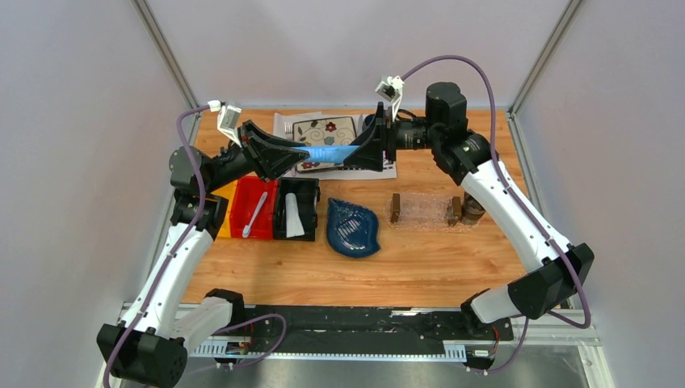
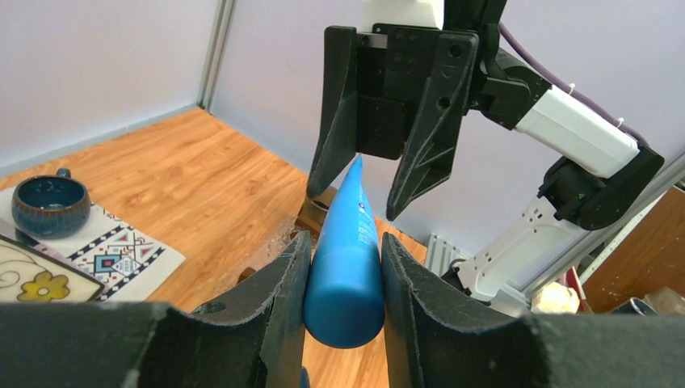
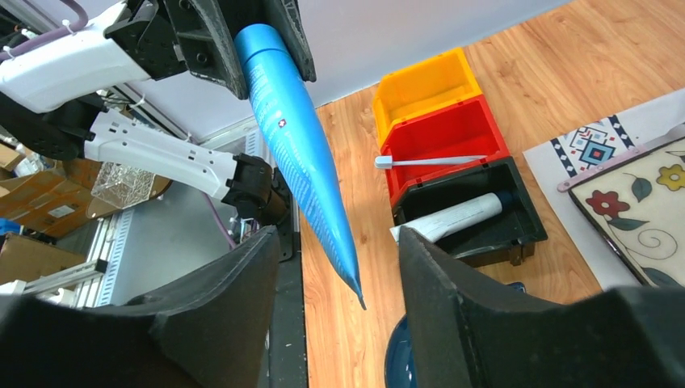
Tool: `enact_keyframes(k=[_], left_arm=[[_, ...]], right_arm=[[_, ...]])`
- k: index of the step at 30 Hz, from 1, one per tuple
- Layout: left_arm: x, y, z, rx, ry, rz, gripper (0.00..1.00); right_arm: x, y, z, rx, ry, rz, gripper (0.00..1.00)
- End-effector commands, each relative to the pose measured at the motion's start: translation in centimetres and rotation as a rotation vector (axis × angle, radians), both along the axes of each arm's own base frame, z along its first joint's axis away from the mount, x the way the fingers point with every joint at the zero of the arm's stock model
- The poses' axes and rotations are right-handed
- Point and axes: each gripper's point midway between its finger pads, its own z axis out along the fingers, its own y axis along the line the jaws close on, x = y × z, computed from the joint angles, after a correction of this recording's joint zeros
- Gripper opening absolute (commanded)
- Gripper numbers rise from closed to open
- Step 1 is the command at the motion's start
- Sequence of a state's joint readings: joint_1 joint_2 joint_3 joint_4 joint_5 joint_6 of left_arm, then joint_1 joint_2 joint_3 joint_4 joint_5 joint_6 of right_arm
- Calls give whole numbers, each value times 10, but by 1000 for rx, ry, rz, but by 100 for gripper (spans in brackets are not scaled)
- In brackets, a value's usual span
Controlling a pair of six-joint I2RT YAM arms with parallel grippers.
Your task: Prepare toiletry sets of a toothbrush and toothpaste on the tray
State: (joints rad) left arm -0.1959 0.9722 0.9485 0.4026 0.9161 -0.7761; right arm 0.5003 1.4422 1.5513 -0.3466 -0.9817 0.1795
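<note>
Right gripper (image 3: 336, 233) stands jaws apart, straddling the thin tail of the light blue toothpaste (image 3: 283, 113), which hangs mid-air pointing straight into it from the left gripper (image 2: 345, 236) (clamped on the fat end).

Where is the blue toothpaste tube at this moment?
Top view: the blue toothpaste tube hangs above the patterned mat at far centre, thick end clamped in the left gripper, thin tip between the open fingers of the right gripper.
</note>
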Motion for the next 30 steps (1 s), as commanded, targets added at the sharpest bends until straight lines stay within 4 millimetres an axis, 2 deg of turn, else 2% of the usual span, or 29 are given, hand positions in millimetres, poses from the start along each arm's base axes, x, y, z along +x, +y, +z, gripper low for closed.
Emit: enact_keyframes(k=[1,7,12,15,19,21,24,25,28,30], left_arm=[[-12,2,22,-31,-92,-11,0],[-13,2,21,-34,-89,-17,0],[-12,2,17,-30,-83,-17,0],[-9,2,13,-27,-79,-12,0],[-9,1,7,-17,-76,-12,0],[-7,1,5,-3,-86,-8,0],[-6,2,3,23,-98,2,18],[-5,3,0,41,-99,10,29],[-3,4,-2,79,-116,27,43],[-2,5,-3,109,-108,34,48]], right_arm=[[0,3,7,29,-3,38,54],[2,4,-3,16,21,39,47],[0,4,2,24,13,48,36],[-1,4,4,25,11,56,25],[-3,3,2,19,-1,61,4],[-2,3,1,8,0,45,0],[-2,0,0,-10,-9,29,0],[-2,0,-1,-15,-13,31,0],[-2,-3,-3,-33,-13,22,0],[-3,-5,-7,-55,-5,16,0]])
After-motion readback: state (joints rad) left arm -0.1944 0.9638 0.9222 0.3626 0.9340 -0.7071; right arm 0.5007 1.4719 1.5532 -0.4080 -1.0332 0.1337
